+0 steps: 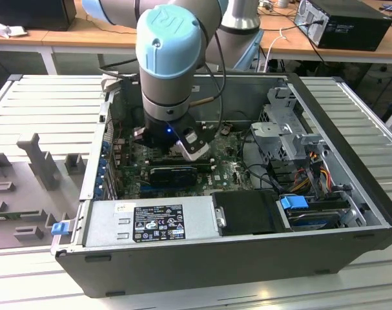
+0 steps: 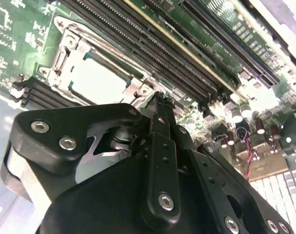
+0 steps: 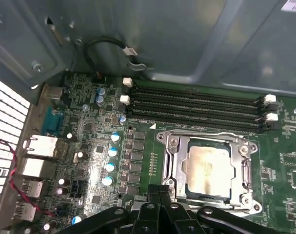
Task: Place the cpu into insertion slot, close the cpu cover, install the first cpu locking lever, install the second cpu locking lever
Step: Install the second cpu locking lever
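Observation:
The cpu (image 3: pixel 208 168) lies with its pale metal face up inside the insertion slot (image 3: pixel 163 139) on the green motherboard. The cpu cover (image 3: pixel 206 143) lies flat around it, and the chip shows through its window. My gripper (image 3: pixel 160 193) hangs just off the socket's edge with its black fingers pressed together and nothing between them. In the second wrist view the gripper (image 2: pixel 160 100) points at the board just beside the same cpu (image 2: pixel 96 80) and its silver frame (image 2: pixel 65 53). In the exterior view the arm's wrist (image 1: pixel 170 64) reaches down into the open computer case (image 1: pixel 202 258).
Long black memory slots (image 3: pixel 191 105) run right beside the socket. Blue-topped capacitors (image 3: pixel 111 165) and rear port blocks (image 3: pixel 38 156) stand on its other side. A black expansion card (image 1: pixel 173 173), the power supply (image 1: pixel 150 223), a drive cage (image 1: pixel 286 132) and loose cables (image 1: pixel 312 174) crowd the case.

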Available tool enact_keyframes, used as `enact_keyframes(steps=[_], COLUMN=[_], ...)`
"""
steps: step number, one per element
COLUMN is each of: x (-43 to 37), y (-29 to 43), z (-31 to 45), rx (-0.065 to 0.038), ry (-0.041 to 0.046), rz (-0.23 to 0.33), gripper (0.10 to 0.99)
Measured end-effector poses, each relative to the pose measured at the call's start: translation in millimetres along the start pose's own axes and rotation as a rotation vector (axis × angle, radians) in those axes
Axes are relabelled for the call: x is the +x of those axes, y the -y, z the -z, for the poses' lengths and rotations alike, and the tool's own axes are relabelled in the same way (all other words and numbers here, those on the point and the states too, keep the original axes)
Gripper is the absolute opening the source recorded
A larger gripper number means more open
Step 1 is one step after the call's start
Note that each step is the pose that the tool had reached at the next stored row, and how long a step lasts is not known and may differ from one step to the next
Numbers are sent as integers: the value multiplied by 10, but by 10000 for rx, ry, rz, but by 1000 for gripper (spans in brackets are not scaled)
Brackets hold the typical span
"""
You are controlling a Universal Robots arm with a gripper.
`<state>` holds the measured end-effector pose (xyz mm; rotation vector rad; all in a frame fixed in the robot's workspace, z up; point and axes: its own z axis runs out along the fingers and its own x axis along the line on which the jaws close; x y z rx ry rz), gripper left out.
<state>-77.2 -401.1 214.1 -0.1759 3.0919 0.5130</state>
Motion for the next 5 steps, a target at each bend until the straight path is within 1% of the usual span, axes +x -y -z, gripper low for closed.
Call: enact_keyframes(steps=[2,5], x=[-1,-3], y=[-19,-40], z=[55,116], rx=[6,6], ry=[0,1], rz=[-1,-1], gripper=[106,106])
